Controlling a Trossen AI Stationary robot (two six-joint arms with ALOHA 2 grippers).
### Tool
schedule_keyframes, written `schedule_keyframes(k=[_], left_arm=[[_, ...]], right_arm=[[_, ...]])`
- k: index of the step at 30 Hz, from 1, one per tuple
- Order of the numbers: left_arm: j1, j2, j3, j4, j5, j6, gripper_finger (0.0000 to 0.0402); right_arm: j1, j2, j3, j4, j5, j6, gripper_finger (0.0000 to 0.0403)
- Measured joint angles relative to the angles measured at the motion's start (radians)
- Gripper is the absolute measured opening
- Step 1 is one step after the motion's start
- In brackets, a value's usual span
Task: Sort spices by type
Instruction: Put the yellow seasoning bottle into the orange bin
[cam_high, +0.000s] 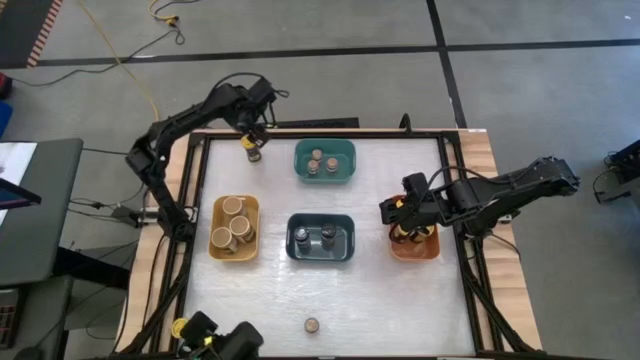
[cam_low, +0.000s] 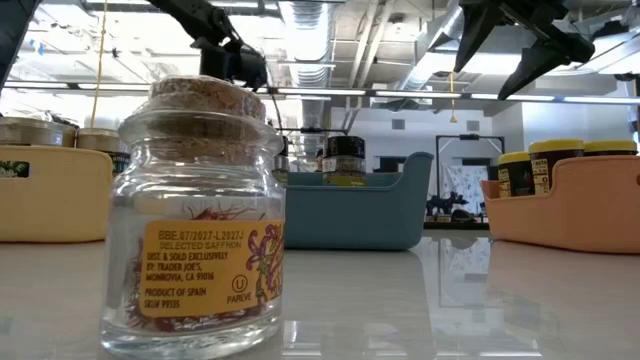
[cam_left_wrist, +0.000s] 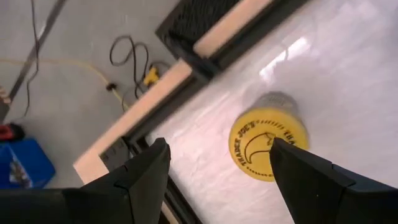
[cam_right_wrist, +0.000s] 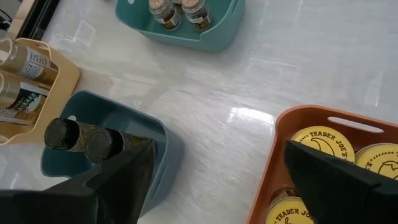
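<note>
Left end effector (cam_high: 252, 131) hovering at desk's (cam_high: 400, 280) far-left corner, fingers part-open, above yellow-lidded jar (cam_left_wrist: 268, 143) standing upright on desk; not gripping. Right end effector (cam_high: 392, 212) hanging wide open, empty, over orange bin (cam_right_wrist: 273, 162) holding yellow-lidded jars. Dark-lidded jars (cam_right_wrist: 84, 140) sitting in dark-blue bin (cam_high: 321, 258), brown-topped ones in teal bin (cam_high: 324, 177), tan-topped in yellow bin (cam_high: 218, 240). Cork-topped saffron jar (cam_low: 198, 215) standing alone at near edge.

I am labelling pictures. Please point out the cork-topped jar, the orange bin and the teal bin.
cork-topped jar (cam_low: 195, 210): low view, glass body.
orange bin (cam_right_wrist: 317, 116): right wrist view, rim.
teal bin (cam_high: 325, 146): high view, rim.
</note>
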Motion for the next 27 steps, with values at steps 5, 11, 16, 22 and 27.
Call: schedule_keyframes(k=[5, 11, 16, 22, 27], left_arm=[[0.009, -0.003, -0.086, 0.046, -0.002, -0.045, 0.0265], [0.004, -0.004, -0.099, 0.056, -0.007, -0.08, 0.0265], [-0.002, 0.003, -0.056, 0.037, 0.001, -0.08, 0.0265], [-0.004, 0.003, -0.025, 0.035, 0.003, -0.097, 0.0265], [-0.009, 0.003, -0.03, 0.032, 0.058, -0.086, 0.0265]], right_arm=[[0.0, 0.0, 0.0, 0.0, 0.001, 0.0, 0.038], [-0.02, 0.0, 0.0, 0.0, 0.001, -0.001, 0.038], [-0.044, 0.0, 0.0, 0.0, 0.001, -0.006, 0.038], [-0.052, 0.0, 0.0, 0.0, 0.001, -0.012, 0.038], [-0.052, 0.0, 0.0, 0.0, 0.001, -0.015, 0.038]])
